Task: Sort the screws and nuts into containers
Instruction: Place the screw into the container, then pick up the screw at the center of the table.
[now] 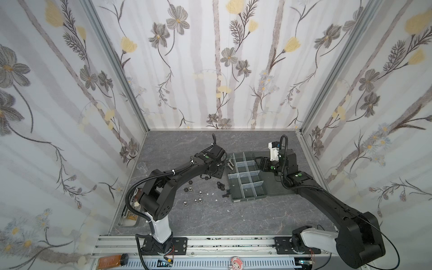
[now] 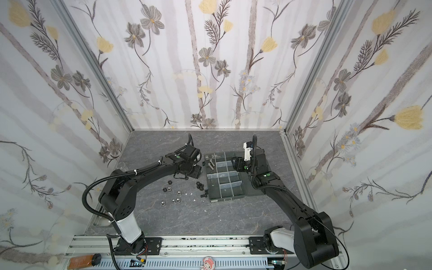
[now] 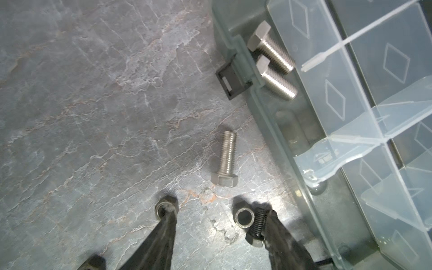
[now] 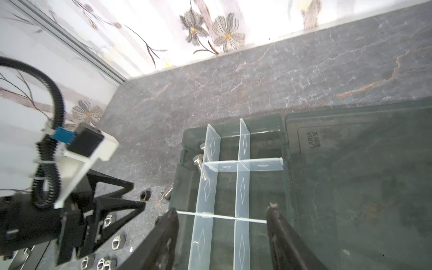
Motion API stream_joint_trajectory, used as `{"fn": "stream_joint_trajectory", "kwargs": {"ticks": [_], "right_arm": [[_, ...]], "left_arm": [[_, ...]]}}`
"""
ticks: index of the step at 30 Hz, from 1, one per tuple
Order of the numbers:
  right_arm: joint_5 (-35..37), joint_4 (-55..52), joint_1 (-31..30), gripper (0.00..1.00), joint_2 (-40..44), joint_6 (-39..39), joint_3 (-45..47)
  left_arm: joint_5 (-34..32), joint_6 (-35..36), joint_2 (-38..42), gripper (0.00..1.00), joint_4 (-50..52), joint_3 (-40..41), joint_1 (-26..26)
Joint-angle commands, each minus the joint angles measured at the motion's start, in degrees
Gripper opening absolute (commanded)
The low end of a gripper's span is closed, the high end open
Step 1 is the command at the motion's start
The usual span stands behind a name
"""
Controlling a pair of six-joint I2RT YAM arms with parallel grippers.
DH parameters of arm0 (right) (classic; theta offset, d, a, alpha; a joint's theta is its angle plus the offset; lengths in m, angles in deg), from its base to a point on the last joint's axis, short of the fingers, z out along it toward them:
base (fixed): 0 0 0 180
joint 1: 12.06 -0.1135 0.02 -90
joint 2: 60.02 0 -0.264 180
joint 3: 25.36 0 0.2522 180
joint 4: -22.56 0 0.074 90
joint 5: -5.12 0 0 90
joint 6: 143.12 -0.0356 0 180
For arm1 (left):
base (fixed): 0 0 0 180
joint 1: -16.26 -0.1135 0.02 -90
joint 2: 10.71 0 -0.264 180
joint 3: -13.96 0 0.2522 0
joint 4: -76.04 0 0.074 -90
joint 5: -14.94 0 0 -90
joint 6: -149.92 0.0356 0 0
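In a top view, can count two screws [image 1: 230,164] in the box [image 1: 272,187] pocket nearest the far edge of the tabletop [image 1: 210,222], with nuts [image 1: 200,193] all loose near the middle. From the left wrist, can see left jaws partly open, holding nothing, one screw [image 3: 225,159] lying just ahead. From the right wrist, can see right jaws wide, empty, above the box. Looks just begun: two screws and all nuts left.

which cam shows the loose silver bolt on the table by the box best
The left wrist view: the loose bolt lies whole and sharp on the table, clear of the box. The right wrist view shows only part of the bolt beside the box wall. In both top views I cannot make it out.
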State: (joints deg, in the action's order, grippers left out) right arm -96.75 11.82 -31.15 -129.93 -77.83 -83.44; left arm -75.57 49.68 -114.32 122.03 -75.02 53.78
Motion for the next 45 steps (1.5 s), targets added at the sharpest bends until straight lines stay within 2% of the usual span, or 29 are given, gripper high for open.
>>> {"fn": "stream_joint_trajectory", "kwargs": {"ticks": [1, 9, 38, 45], "right_arm": [[-1.4, 4.5, 0.4, 0.67, 0.7, -1.8, 0.1], [-1.6, 6.8, 1.3, 0.76, 2.3, -3.0, 3.8], [-2.8, 8.7, 1.6, 0.76, 3.5, -3.0, 5.4], [-2.9, 8.6, 1.7, 0.76, 3.8, -2.9, 5.4]], "left_arm": [[-1.6, 1.4, -1.5, 0.61, 1.9, -1.6, 0.6], [-1.4, 1.6, -5.6, 0.59, 2.6, -3.1, 0.9], [-2.0, 1.3, -14.4, 0.46, 1.7, -7.1, 0.7], [-2.2, 1.3, -15.0, 0.38, 2.0, -7.5, 0.8]]}}
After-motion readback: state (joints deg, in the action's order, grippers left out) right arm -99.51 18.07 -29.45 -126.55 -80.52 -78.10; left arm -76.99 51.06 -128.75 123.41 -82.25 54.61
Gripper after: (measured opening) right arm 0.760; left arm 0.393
